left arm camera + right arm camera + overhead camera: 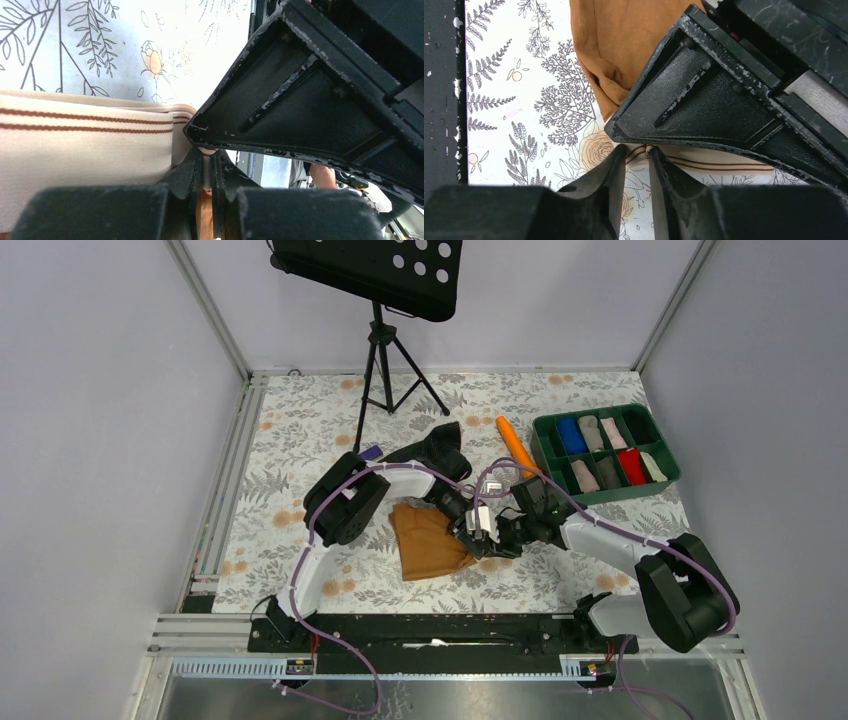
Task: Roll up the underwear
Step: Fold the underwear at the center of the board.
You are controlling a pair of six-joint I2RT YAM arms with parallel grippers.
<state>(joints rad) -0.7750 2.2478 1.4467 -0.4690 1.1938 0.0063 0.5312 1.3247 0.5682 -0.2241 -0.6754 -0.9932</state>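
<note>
- A worktop (300, 430) under a pale cloth printed with leaves and flowers sits inside grey walls. A music stand (378, 350) stands at the back and a green tray (537, 445) of rolled clothes sits to the right.
- The underwear (428, 540) lies mostly flat at the middle of the worktop, just in front of the arms. A black garment (440, 445) and an orange cylinder (515, 443) lie behind it, apart from it.
- Its striped beige waistband (75, 145) runs along the right-hand edge, where both arms meet.
- The left gripper (206, 160) has its fingers pressed together on the waistband. Beige cloth enters at the tips and brown cloth shows in the slit below.
- The right gripper (638, 155) has its fingers nearly together with a narrow gap. The end of the waistband sits right at the tips, but I cannot tell whether it is actually pinched.
- Handling, as a judgement: the cloth looks light, thin and limp. It will sag and crease rather than keep a shape, as the soft fold at its corner in the right wrist view suggests.
- It should not slip much on the printed cloth, but a loose roll will likely spring open.
- The waistband looks the firmest part, so it is the best place to take hold. Pinching both ends of that strip should keep the edge straight and let the roll start evenly.
</note>
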